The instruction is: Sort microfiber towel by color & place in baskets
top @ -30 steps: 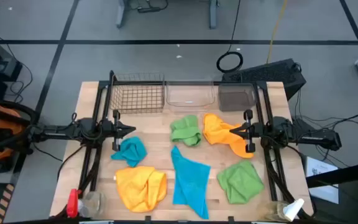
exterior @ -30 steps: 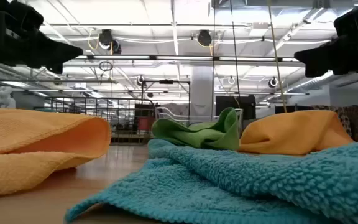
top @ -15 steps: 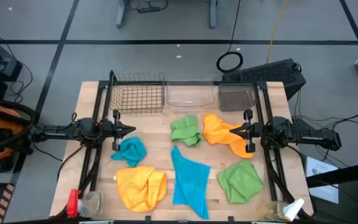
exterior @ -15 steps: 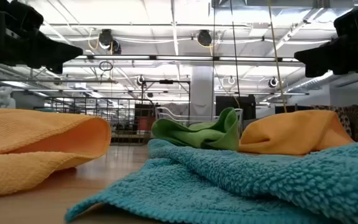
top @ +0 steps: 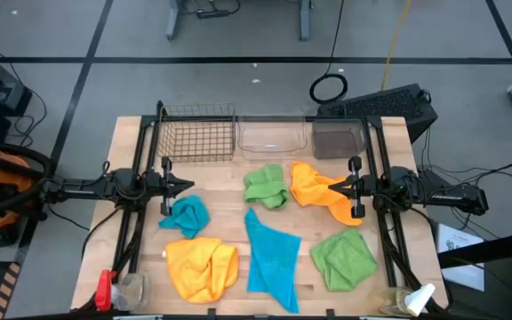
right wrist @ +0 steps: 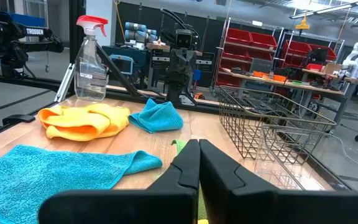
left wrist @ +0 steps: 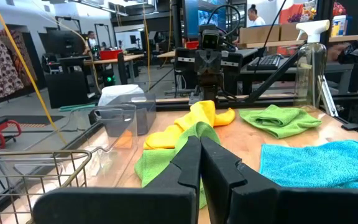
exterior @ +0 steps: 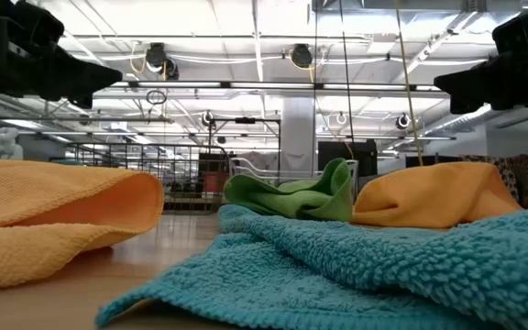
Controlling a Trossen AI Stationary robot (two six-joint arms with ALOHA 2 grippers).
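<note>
Six microfiber towels spread loose over the wooden bench (top: pixel 132 142), none inside a basket. Along the far edge, three baskets in a row: dark wire-mesh basket (top: pixel 198 135) on the left, clear plastic tub (top: pixel 272 136) in the middle, dark grey tub (top: pixel 337 140) on the right, close together.

Left gripper (top: pixel 186 186) held above the bench at mid-depth on the left side, jaws pressed together with nothing between them. Small teal towel (top: pixel 187 214) just in front of and below that tip, apart from it. Crumpled yellow towel (top: pixel 201 268) nearer the front edge, beside a spray bottle (top: pixel 109 290).

Right gripper (top: pixel 333 187) mirrored on the right side, jaws likewise closed tight and empty. Orange towel (top: pixel 320 191) spread directly beneath that tip; contact impossible to judge from above. Bunched green towel (top: pixel 266 186) between the two grippers, just beside the orange one. Long teal towel (top: pixel 270 257) running from the middle toward the front edge. Flat green towel (top: pixel 342 258) at the front right, near a second spray bottle (top: pixel 413 299).

In the left wrist view, closed fingers (left wrist: pixel 191 163) pointing over the bunched green towel toward the opposite arm.
</note>
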